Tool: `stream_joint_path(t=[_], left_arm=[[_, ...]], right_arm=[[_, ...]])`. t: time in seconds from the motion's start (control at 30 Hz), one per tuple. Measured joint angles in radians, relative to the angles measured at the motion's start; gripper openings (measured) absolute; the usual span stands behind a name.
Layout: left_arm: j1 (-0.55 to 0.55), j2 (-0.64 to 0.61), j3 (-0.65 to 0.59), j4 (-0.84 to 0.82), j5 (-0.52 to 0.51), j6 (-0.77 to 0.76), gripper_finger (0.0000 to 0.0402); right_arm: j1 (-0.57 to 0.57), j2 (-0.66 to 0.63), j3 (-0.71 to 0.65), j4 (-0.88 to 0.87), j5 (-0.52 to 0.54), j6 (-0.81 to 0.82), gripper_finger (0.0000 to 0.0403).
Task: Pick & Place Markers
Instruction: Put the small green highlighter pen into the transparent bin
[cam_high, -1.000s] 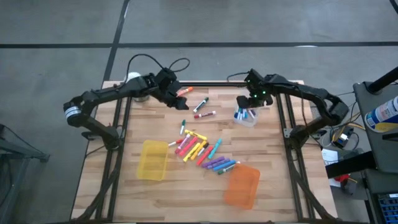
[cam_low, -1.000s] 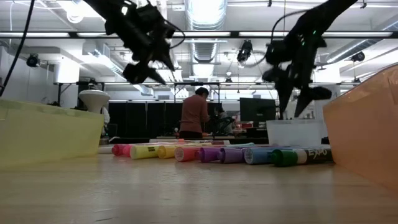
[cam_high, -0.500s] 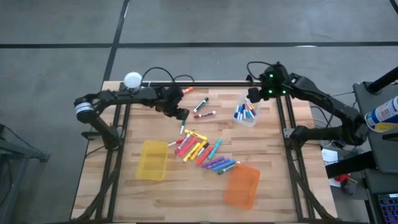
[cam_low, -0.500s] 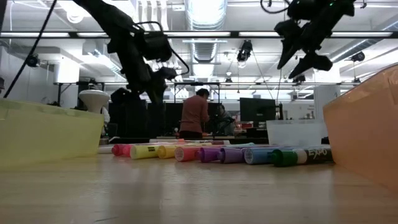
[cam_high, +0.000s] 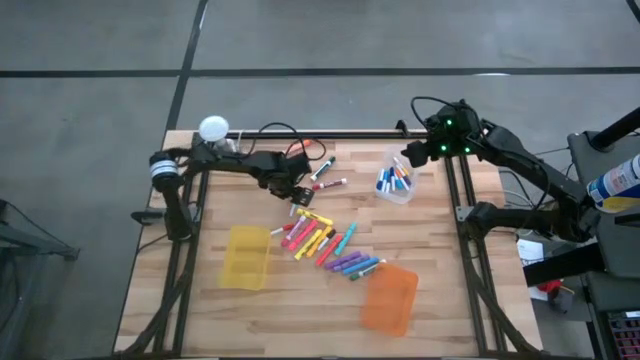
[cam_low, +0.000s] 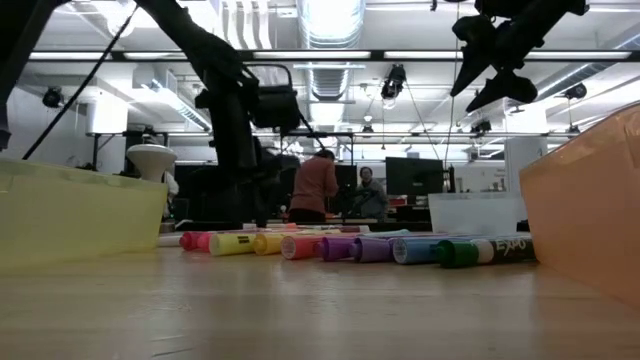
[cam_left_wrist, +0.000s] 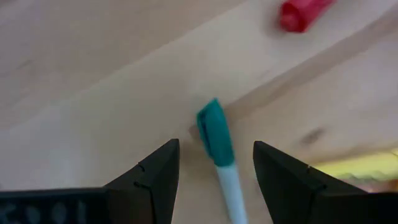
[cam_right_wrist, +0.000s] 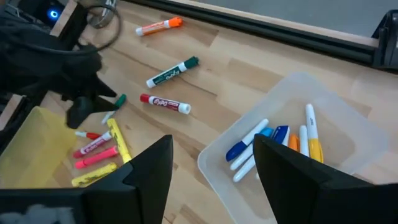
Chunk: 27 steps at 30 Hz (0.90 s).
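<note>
Left tool (cam_high: 294, 195) has come down from the upper left of the high view to the worktop (cam_high: 450, 270) at frame centre-left, and now sits low over a teal-capped marker (cam_left_wrist: 215, 142); fingers spread wide either side of it, nothing gripped yet

Right tool (cam_high: 408, 160) has lifted up and back from the clear bin (cam_high: 396, 183), and now hangs in the upper right of the high view, beside the bin's far edge; fingers wide apart, empty. Clear bin holds several blue, white and orange markers (cam_right_wrist: 273, 142)

Rest of the markers: a loose pile (cam_high: 322, 240) at frame centre, between the yellow bin (cam_high: 245, 257) lower left and the orange bin (cam_high: 389, 298) lower right. Three more lie apart near the top: an orange-capped one (cam_right_wrist: 160, 25), a green-capped one (cam_right_wrist: 172, 71), a red-capped one (cam_right_wrist: 165, 103)

Reading: one drop into the clear bin looks finished on the right side, while the left arm is set up for the next pick. Closing on the teal-capped marker seems the step in hand. Most of the pile is still to sort, so the task is early to midway
</note>
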Motion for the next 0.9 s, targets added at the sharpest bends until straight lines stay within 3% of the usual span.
stream_joint_path(t=[0.17, 0.3, 0.6, 0.9], left_arm=[[-0.003, 0.056, 0.042, -0.053, -0.004, 0.017, 0.0195], [-0.003, 0.068, 0.055, -0.071, -0.011, 0.039, 0.0169], [0.014, 0.066, 0.054, -0.05, 0.006, 0.088, 0.0022], [0.064, -0.015, 0.064, -0.033, 0.023, 0.092, 0.003]], right_arm=[[0.0, 0.0, 0.0, 0.011, 0.0, -0.023, 0.0215], [-0.001, 0.0, 0.0, 0.027, 0.0, -0.026, 0.0215], [0.0, 0.001, 0.0, 0.052, 0.0, -0.026, 0.0214], [0.003, 0.001, 0.0, 0.138, -0.045, -0.066, 0.0215]])
